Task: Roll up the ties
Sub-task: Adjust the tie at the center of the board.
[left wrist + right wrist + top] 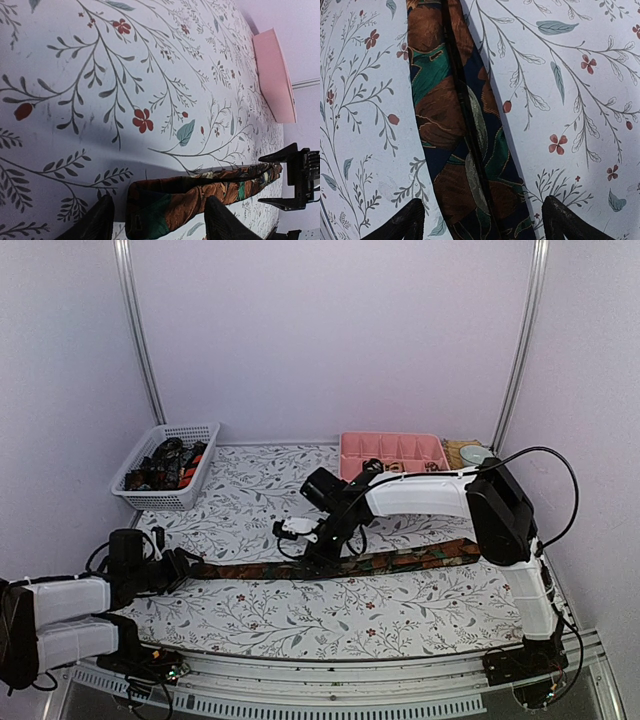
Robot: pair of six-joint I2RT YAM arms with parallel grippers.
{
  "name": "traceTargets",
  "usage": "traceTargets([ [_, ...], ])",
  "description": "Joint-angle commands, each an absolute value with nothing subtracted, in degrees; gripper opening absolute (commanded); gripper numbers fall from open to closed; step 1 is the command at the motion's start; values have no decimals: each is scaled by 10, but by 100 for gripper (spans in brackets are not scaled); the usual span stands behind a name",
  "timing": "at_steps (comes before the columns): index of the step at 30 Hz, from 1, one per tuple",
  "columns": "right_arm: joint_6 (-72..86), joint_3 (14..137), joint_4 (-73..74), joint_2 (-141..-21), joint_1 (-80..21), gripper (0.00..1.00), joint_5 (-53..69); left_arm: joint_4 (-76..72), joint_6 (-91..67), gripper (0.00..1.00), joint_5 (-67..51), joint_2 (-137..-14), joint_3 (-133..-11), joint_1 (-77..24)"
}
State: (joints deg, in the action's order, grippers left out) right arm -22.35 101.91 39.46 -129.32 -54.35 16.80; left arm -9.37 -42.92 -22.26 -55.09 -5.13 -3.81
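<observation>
Left gripper (160,202), right gripper (483,201) released, straddling flat tie (455,125) (seam: right wrist only); basket (150,498) overhead only.

Floral-patterned table (300,615), unrolled tie (400,560) flat across it, white basket (150,498), pink tray (355,455) at back

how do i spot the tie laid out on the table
On the floral tablecloth, in front of the white basket and pink tray, one tie lies stretched flat. Unlike the basket's bundled ties, it is unrolled, brown with green.
</observation>
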Motion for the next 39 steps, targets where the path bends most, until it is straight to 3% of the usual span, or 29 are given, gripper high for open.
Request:
traceTargets([
  [1, -234, 1034, 405, -1366, -542, 81, 168, -55, -425, 62, -219, -561, -49, -34],
  [8, -234, 1036, 406, -1385, -542, 78, 155, -55, -424, 62, -218, -567, -51, -34],
  [19, -235, 1035, 416, -1387, -541, 55, 163, -50, -422, 61, -215, -572, -55, -34],
  [29, -223, 1024, 416, -1371, -525, 63, 165, -49, -439, 63, -218, -552, -48, -34],
  [39, -209, 1005, 413, -1351, -497, 63, 175, -57, -443, 56, -226, -570, -50, -35],
])
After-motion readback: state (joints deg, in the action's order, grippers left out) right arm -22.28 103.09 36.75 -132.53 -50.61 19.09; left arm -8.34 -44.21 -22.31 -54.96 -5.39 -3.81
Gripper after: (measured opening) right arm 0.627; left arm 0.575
